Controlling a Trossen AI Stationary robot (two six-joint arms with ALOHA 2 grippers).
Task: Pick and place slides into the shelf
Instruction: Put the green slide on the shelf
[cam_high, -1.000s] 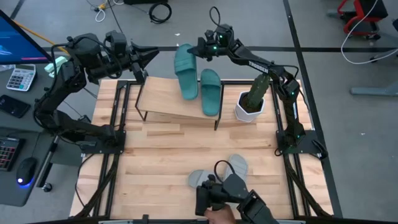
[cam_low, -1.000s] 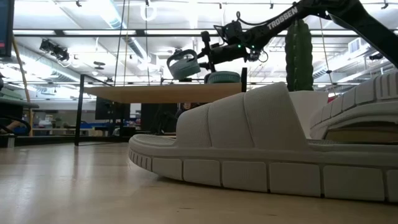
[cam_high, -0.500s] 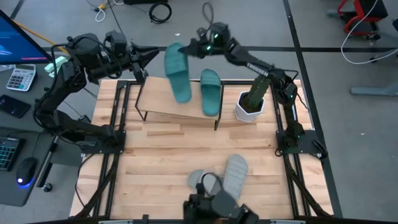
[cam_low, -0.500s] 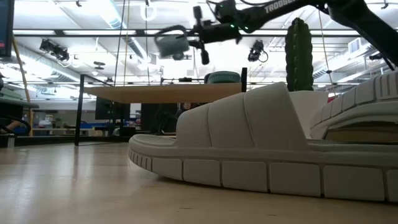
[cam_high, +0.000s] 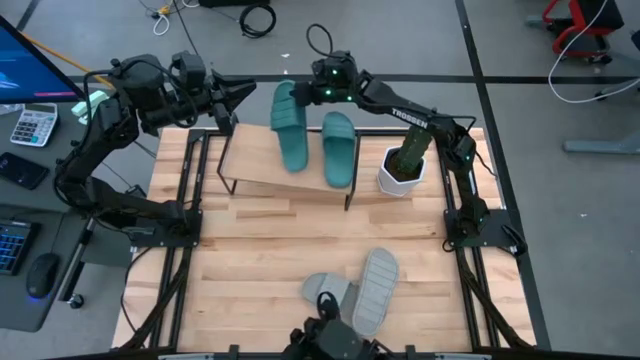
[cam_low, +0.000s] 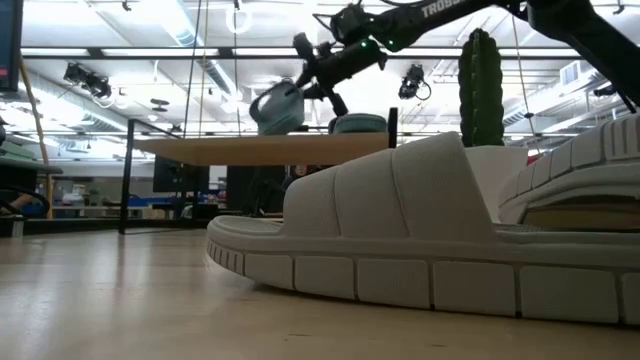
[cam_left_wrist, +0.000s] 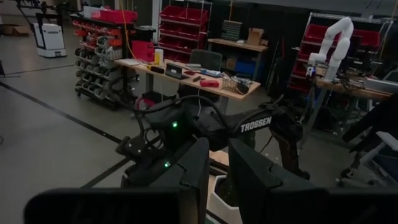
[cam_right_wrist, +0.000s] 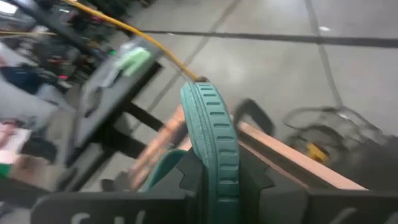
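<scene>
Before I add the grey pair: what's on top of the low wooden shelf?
On the shelf: one teal-green rubber slide lying flat, a second held by the right gripper; contact unclear.

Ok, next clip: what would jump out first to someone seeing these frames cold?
The right gripper at the table's far edge, shut on a teal slide over the shelf, beside the second teal slide already lying there. Next, the two grey slides at the near edge, huge in the low view, and a potted cactus right of the shelf.

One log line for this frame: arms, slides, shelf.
right gripper: shut on teal slide over shelf | left gripper: waiting beside shelf | second teal slide: on shelf | grey slides: on table
</scene>
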